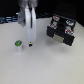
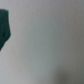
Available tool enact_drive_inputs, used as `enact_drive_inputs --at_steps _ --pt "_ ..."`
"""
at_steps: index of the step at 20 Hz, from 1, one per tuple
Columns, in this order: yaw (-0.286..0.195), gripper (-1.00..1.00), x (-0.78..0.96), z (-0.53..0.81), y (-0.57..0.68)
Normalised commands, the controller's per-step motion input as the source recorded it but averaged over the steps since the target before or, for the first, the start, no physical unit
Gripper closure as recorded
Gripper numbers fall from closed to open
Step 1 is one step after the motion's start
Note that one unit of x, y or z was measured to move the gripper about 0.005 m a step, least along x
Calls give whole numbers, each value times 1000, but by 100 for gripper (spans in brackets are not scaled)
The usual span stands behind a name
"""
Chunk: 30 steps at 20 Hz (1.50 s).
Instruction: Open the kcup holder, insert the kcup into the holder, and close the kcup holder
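One risk: the gripper (image 1: 30,44), jaw state unclear, sits near the kcup (image 1: 18,45); swinging away from the holder (image 1: 61,31) could topple it.

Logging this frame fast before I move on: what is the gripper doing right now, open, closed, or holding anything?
Gripper: holding nothing, its tips down near the table beside the kcup; too blurred to tell whether open or closed.

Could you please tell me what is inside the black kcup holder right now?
Several kcups show inside, though blurred. The black boxy two-tier kcup holder shows their coloured tops in its slots. The small white kcup with a green top stands apart on the white table.
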Motion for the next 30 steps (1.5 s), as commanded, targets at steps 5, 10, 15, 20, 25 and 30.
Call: enact_drive_inputs --at_steps 5,10,15,20,25,30 --pt "-185 -100 -411 -384 -590" --pt "-198 -100 -349 -460 -554" --pt "-145 -100 -307 -375 -129" --pt "-98 -100 -195 -222 -19" --pt "-111 -100 3 -166 -3" --pt "-102 100 19 -90 -7"
